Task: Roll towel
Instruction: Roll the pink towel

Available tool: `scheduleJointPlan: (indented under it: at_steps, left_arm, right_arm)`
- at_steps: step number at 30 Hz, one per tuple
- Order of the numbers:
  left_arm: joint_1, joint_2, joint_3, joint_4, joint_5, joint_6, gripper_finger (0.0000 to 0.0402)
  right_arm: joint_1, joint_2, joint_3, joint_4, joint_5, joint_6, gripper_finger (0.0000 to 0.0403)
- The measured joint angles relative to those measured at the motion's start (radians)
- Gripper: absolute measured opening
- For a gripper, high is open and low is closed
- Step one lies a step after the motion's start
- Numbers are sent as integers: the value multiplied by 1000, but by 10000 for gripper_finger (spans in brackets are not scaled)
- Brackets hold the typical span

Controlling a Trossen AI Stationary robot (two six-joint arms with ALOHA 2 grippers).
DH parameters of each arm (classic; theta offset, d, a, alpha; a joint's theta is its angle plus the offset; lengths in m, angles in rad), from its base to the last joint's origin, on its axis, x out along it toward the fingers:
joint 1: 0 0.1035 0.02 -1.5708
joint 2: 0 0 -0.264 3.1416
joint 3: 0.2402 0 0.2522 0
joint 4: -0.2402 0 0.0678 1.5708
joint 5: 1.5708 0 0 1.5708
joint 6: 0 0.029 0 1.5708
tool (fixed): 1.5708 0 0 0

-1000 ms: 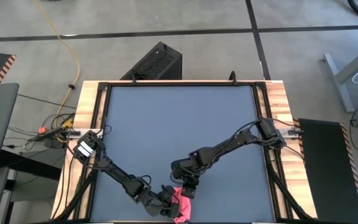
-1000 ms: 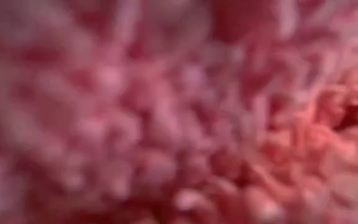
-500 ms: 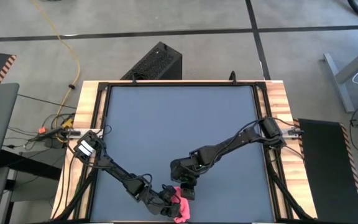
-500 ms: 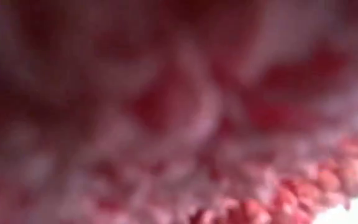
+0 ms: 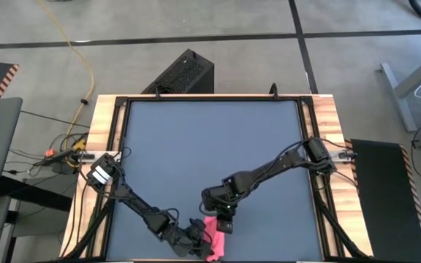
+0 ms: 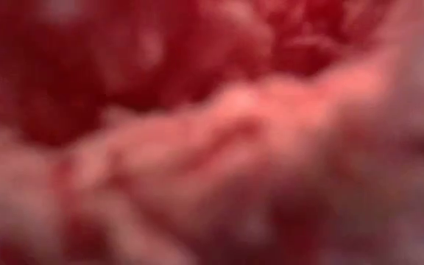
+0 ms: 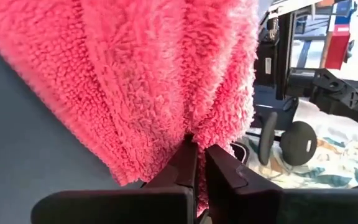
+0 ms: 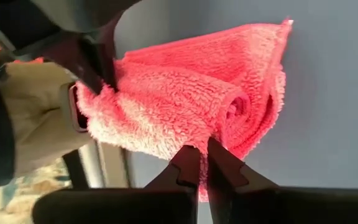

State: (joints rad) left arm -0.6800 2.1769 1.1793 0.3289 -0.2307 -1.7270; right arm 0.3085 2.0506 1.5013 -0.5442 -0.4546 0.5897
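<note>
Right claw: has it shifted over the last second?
Barely. In the high view the right claw sits at the towel, about where it was against the mat's near edge; any drift is too slight to call.

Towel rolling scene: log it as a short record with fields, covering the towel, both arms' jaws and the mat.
towel: pink towel, bunched and partly rolled, at the mat's near edge
left gripper: jaws shut on the towel's edge
right gripper: jaws nearly closed, pinching the towel at its rolled end
mat: dark grey mat, bare apart from the towel and the arms
low view: filled by pink cloth, nothing else readable
</note>
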Motion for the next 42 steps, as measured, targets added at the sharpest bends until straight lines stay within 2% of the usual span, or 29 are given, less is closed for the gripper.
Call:
scheduleJointPlan:
  at_steps: [5,10,17,25,28,31,36,42]
  left_arm:
    - [0,0,0,2,-25,70,0]
    - [-1,2,-2,41,-23,191,14]
    - [1,2,-2,29,-27,158,31]
    - [4,2,-2,28,-26,144,31]
    - [4,2,-2,27,-26,143,31]
    - [4,2,-2,25,-27,142,32]
    - [4,2,-2,22,-29,143,32]
    - [-1,2,-2,27,-66,143,32]
  right_arm:
    - [8,0,0,15,35,-22,45]
    - [10,0,0,13,48,-31,82]
    - [6,-3,0,8,83,-16,123]
    - [3,-5,0,-26,93,-18,127]
    - [-7,-14,2,-28,95,-70,127]
    - [-7,-54,30,-10,167,-174,127]
    - [32,-184,42,29,348,-301,127]
    - [101,-206,-14,-24,405,-247,127]
